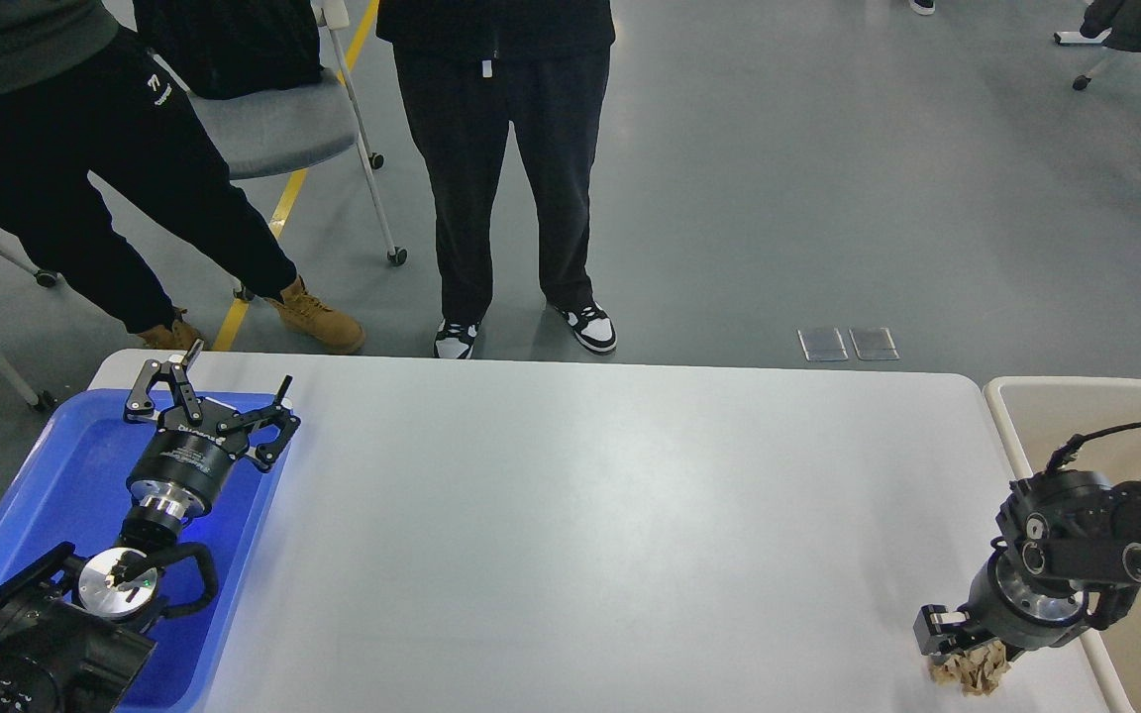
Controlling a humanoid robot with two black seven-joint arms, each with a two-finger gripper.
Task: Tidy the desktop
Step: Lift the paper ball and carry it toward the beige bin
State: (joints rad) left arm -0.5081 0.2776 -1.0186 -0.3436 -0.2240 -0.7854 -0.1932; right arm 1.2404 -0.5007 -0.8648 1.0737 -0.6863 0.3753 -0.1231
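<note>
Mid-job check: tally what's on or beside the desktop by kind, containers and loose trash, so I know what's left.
Blue tray, left edge of the desktop: 1
Beige bin, right of it: 1
Crumpled brown paper wad, near right corner at the right gripper: 1
Total: 3

White desktop (580,515), mostly bare.
A blue tray (55,475) overlaps its left end; crumpled brown paper (972,673) lies near the right front corner.

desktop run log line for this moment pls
left gripper: open over blue tray | right gripper: on crumpled paper, desktop right edge
</note>
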